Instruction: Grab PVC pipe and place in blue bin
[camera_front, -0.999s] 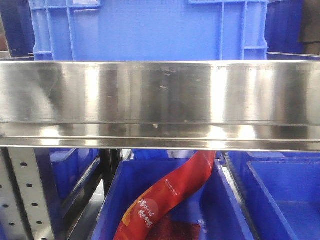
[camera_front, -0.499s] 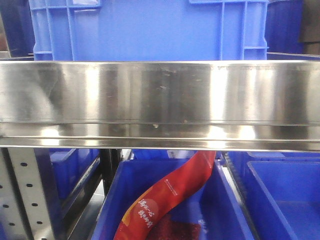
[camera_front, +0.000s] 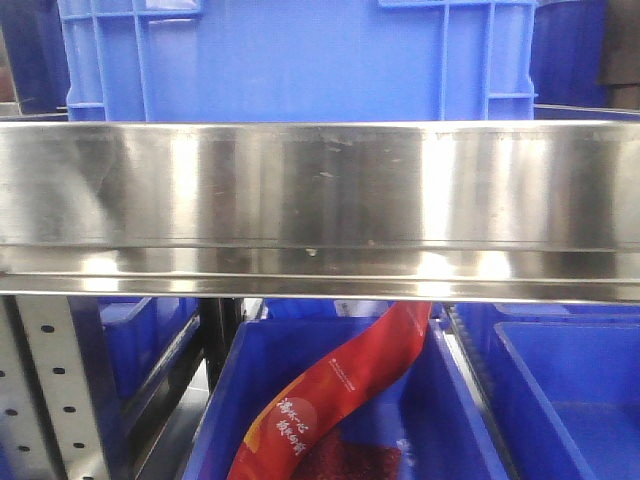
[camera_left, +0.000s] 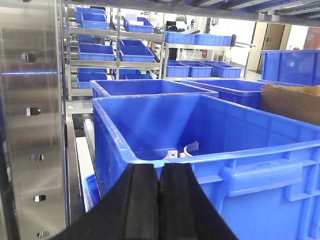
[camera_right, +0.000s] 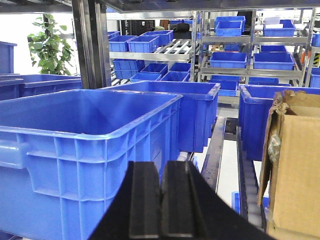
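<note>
Seen from the left wrist, the blue bin (camera_left: 260, 190) walls off 12 o'clock, though its mouth lies open above. A steel upright (camera_left: 32, 125) crowds 9 o'clock and a cardboard box (camera_left: 292, 102) noses in at 2. From the right wrist, the same blue bin (camera_right: 65, 165) blocks 10 o'clock and a torn carton (camera_right: 297, 175) blocks 3 — a narrow lane runs between them along the dark rail (camera_right: 216, 150). In the front view, a steel shelf beam (camera_front: 320, 190) bars the middle.

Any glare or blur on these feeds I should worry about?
Front view: glare streaks across the steel rail, which blocks the middle of the frame. Left wrist view: blue bin sharp, far background washed out. Right wrist view: bright window behind the plant blown out, bins in focus.
</note>
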